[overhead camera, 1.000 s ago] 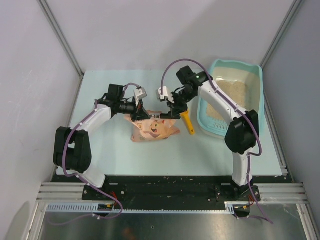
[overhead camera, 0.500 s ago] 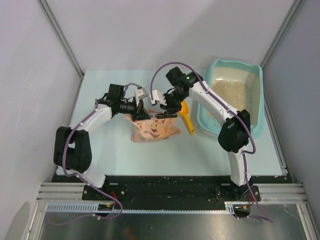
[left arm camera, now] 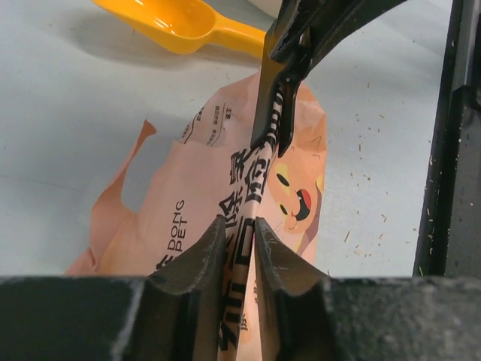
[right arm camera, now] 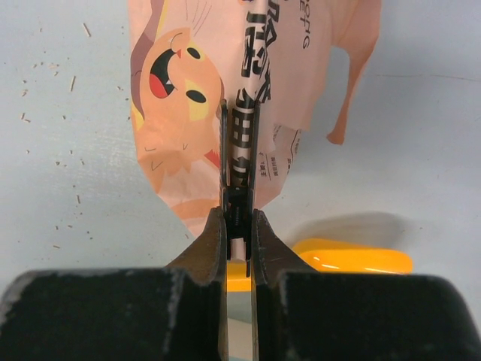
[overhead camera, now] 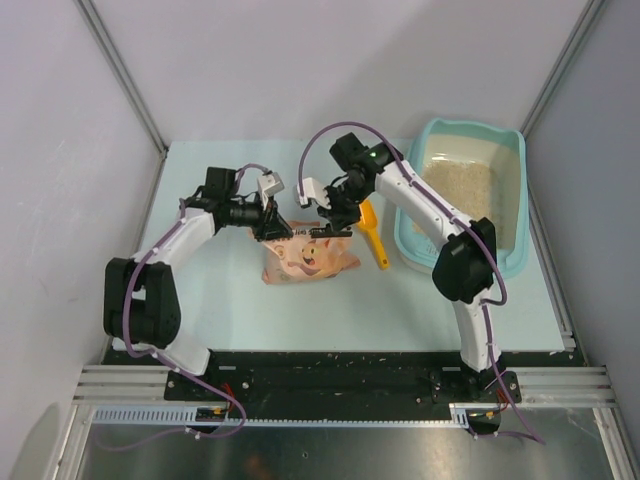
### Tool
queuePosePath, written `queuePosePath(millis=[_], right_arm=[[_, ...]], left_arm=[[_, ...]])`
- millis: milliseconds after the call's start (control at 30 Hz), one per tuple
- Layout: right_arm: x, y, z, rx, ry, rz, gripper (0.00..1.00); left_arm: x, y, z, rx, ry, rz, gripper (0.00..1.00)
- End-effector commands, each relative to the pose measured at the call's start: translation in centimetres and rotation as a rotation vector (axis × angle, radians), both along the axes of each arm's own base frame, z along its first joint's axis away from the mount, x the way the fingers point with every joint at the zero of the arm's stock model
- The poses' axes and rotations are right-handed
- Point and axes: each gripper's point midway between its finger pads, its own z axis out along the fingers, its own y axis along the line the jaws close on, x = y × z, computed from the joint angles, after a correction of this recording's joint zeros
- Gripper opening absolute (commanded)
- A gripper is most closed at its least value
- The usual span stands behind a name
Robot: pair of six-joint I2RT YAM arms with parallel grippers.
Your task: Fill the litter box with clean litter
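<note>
The light-teal litter box [overhead camera: 470,127] stands at the table's back right with pale beige clean litter [overhead camera: 460,190] spread in it. A pink-orange printed bag [overhead camera: 305,255] [left arm camera: 188,195] [right arm camera: 180,83] sags on the table between the arms, its top edge lifted. My right gripper [overhead camera: 332,215] [right arm camera: 239,214] is shut on that top edge, where a thin black clip shows between its fingers. My left gripper [overhead camera: 276,224] [left arm camera: 239,226] sits at the same edge, further left. Its jaws stand slightly parted, and the printed strip runs loosely between them.
An orange scoop [overhead camera: 373,235] [left arm camera: 180,22] [right arm camera: 353,259] lies on the table between the bag and the litter box, just right of my right gripper. Small specks of litter dot the tabletop [left arm camera: 376,188] near the bag. Grey walls close in the back and sides.
My left gripper's jaws have parted on the bag's top edge, and that arm has shifted only slightly to the left. My right arm shifted slightly left, still holding the bag's edge.
</note>
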Motion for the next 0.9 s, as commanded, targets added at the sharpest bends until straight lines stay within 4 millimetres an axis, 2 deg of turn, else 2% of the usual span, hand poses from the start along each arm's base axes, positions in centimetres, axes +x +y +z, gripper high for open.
queuePosePath(millis=[0,100,167,400,600,733,833,867], right_arm=[[-0.5,1.9,1.0,0.053,0.010,0.029,0.00],[-0.6,2.2,0.9,0.056,0.021,0.027,0.00],[-0.6,2.5,1.1,0.065,0.025,0.030,0.00],[-0.7,2.9,0.5,0.066,0.048,0.024,0.00],[-0.9,2.4,-0.2,0.041,0.082,0.022,0.00],[-1.1,2.4,-0.5,0.037,0.115,0.021,0.03],[-1.2,2.3,-0.9,0.016,0.111,0.018,0.12],[-1.1,2.3,-0.7,0.018,0.109,0.010,0.20]], left_arm=[[-1.2,0.2,1.6,-0.024,-0.045,-0.035,0.18],[-1.3,0.0,1.5,-0.038,-0.028,-0.044,0.03],[-1.3,-0.1,1.5,-0.042,-0.025,-0.048,0.00],[-1.1,-0.1,1.7,-0.043,-0.024,-0.046,0.00],[-1.0,-0.1,1.9,-0.041,-0.033,-0.041,0.00],[-0.8,-0.2,2.0,-0.044,-0.027,-0.040,0.00],[-0.7,-0.2,2.0,-0.046,-0.024,-0.039,0.00],[-0.6,-0.2,2.0,-0.045,-0.026,-0.039,0.01]])
